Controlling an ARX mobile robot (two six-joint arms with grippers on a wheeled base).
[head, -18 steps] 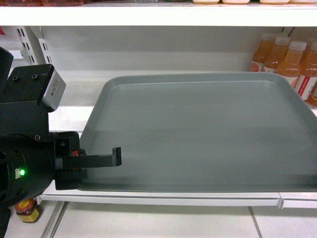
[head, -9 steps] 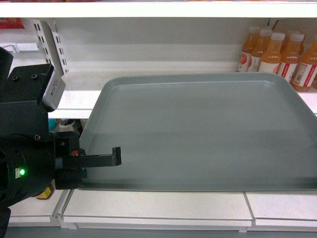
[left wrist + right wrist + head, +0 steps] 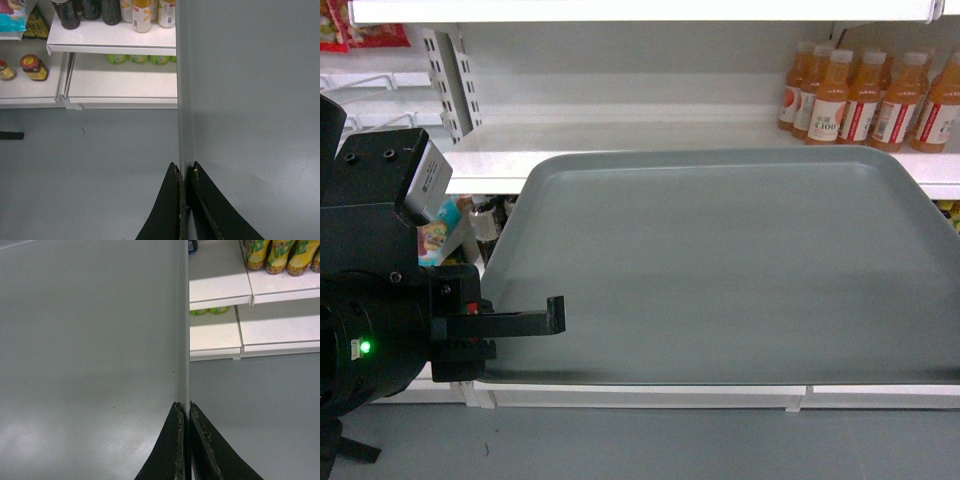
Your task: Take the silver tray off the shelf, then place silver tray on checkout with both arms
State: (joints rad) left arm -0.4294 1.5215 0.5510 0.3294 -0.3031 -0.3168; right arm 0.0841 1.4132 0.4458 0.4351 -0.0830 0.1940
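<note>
The left gripper [image 3: 184,200] is closed tight on the left rim of the silver tray [image 3: 720,265], one finger above the lip and one below, and the right gripper [image 3: 184,440] pinches the opposite rim the same way, though in the head view the right arm is out of frame. The tray hangs level between the two, clear of the shelf [image 3: 620,140] and over the grey floor [image 3: 90,165], so the lift-off part looks done and the carry to the checkout, which no view shows, is what remains. It looks stiff and fairly light, a thin flat sheet with a low rim, but smooth and probably slick, and each hold is a narrow pinch at the edge; I judge that any uneven pull or difference in height between the arms could twist it out of one grip. The holds towards the near ends of the two short sides seem the right places, balancing the load from side to side. Around it stand orange juice bottles [image 3: 865,95] on the shelf at the back right, jars [image 3: 34,67] and dark bottles [image 3: 65,12] on lower boards to the left, and yellow-labelled bottles [image 3: 277,255] to the right; the shelf fronts are the nearest obstruction when turning.
</note>
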